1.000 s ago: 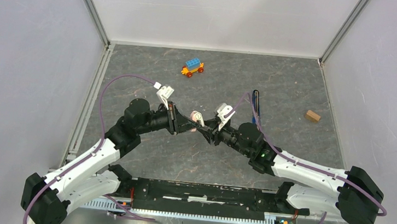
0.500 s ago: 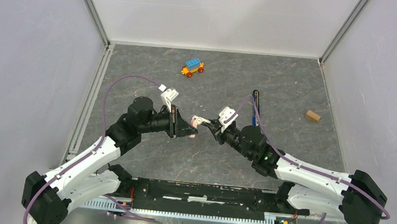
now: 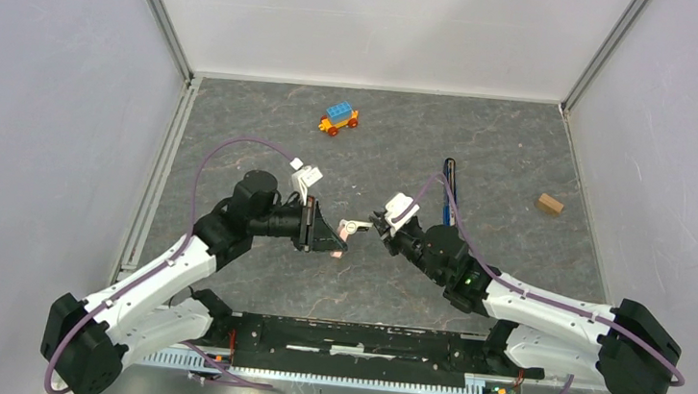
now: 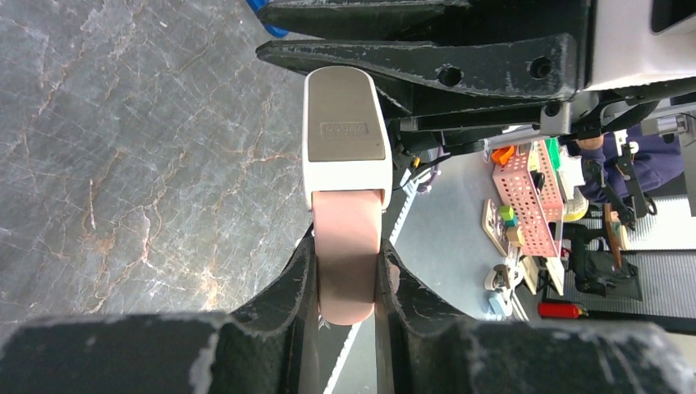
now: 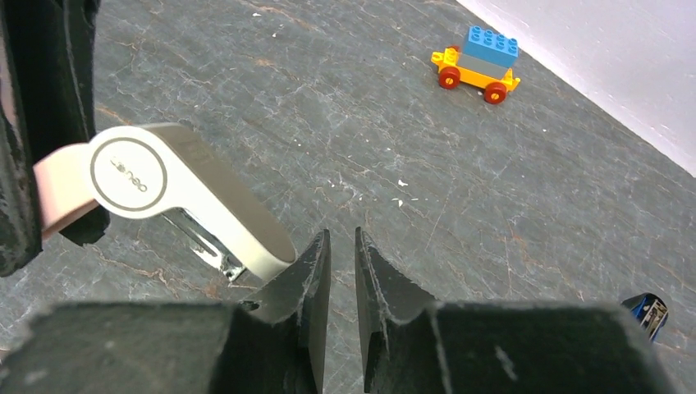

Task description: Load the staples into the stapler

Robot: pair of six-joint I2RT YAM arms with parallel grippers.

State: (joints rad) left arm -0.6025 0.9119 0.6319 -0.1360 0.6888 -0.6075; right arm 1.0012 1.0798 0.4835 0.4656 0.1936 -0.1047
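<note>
The stone-look tabletop (image 3: 523, 156) is dark grey, veined with thin rust and white lines. The small white-and-pink plastic stapler (image 4: 345, 164) has a white top with a grey inset panel, a pale pink base and silver metal underneath. The left gripper (image 4: 346, 256) and right gripper (image 5: 340, 238) are matte black. The slim dark-blue plastic stapler (image 3: 449, 183) shows black along it. The toy brick car (image 3: 339, 119) is yellow-orange with a blue top and red wheels; the small wooden block (image 3: 548, 204) is tan.

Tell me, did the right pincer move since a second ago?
Yes. Seen from the top, the right pincer slid to the right, toward the wooden block.
</note>
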